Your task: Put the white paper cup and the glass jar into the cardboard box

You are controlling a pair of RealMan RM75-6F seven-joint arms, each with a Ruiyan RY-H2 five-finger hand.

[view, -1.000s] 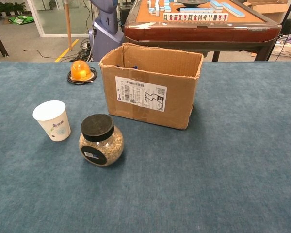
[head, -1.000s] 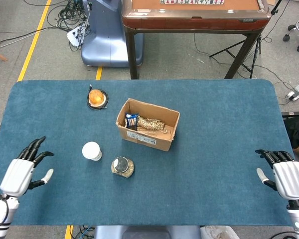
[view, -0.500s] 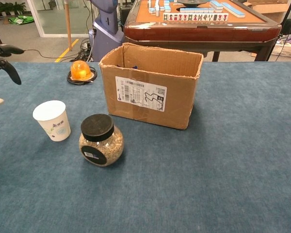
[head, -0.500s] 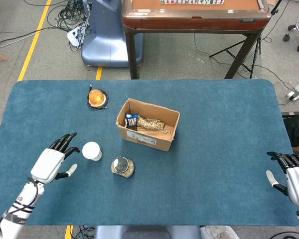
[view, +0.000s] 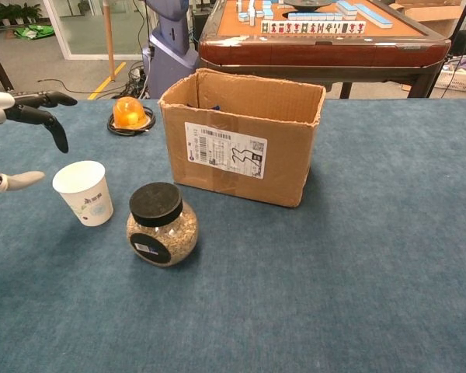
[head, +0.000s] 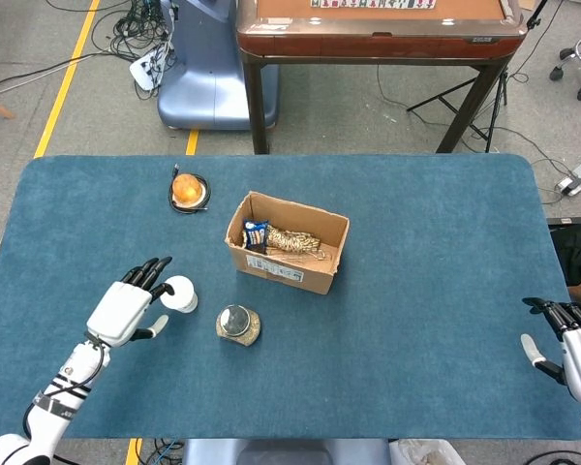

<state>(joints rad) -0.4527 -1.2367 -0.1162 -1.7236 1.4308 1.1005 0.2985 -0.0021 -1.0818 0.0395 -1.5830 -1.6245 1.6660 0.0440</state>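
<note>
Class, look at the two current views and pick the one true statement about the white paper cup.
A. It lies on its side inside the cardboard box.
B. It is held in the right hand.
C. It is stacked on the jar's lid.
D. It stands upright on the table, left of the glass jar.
D: the white paper cup stands upright on the table, left of the glass jar, with the open left hand beside it, not gripping it.

The table point(head: 445, 291) is seen from high above in the head view, looking almost straight down — its whole blue top is taken in, with floor beyond at 12 o'clock. In the chest view the same table point(view: 388, 233) is seen from low and close, facing obliquely down toward 12 o'clock. Shared by both views are the cardboard box point(head: 289, 242) point(view: 241, 144), the white paper cup point(head: 180, 294) point(view: 84, 193), the glass jar point(head: 238, 325) point(view: 161, 225) and the left hand point(head: 126, 308) point(view: 15, 116) — the right hand point(head: 576, 344) is caught from above only.
</note>
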